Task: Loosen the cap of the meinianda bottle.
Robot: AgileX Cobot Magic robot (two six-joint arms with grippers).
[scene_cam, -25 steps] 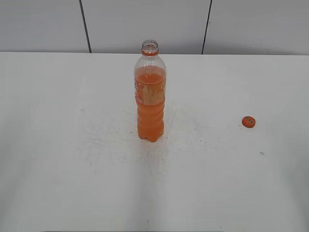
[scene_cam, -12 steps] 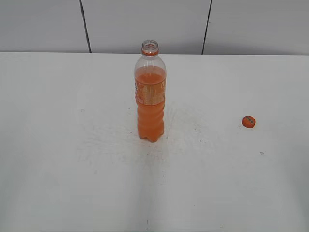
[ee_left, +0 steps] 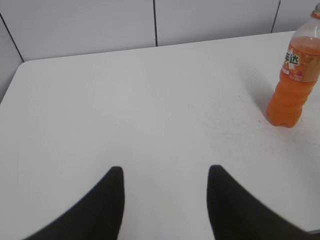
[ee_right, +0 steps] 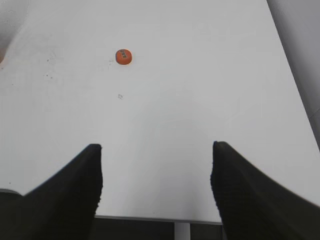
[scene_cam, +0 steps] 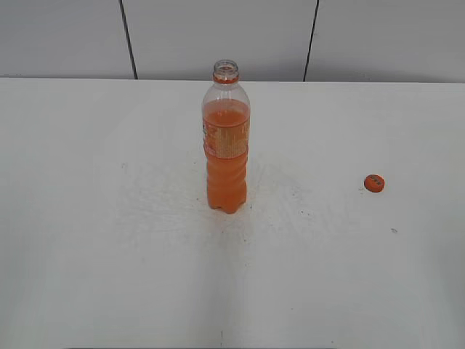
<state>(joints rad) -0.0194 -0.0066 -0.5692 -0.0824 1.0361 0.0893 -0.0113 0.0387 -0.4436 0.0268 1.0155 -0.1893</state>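
Observation:
The meinianda bottle (scene_cam: 227, 149) stands upright in the middle of the white table, its mouth open with no cap on it. It also shows at the right edge of the left wrist view (ee_left: 295, 75). The orange cap (scene_cam: 373, 183) lies flat on the table to the bottle's right, and shows in the right wrist view (ee_right: 123, 56). My left gripper (ee_left: 165, 172) is open and empty, well to the left of the bottle. My right gripper (ee_right: 156, 150) is open and empty above the table's near edge, well short of the cap. Neither gripper shows in the exterior view.
The white table (scene_cam: 109, 218) has a scuffed, speckled patch around the bottle's base. A panelled grey wall (scene_cam: 218, 36) runs behind the table. The table's front edge (ee_right: 160, 219) lies just under my right gripper.

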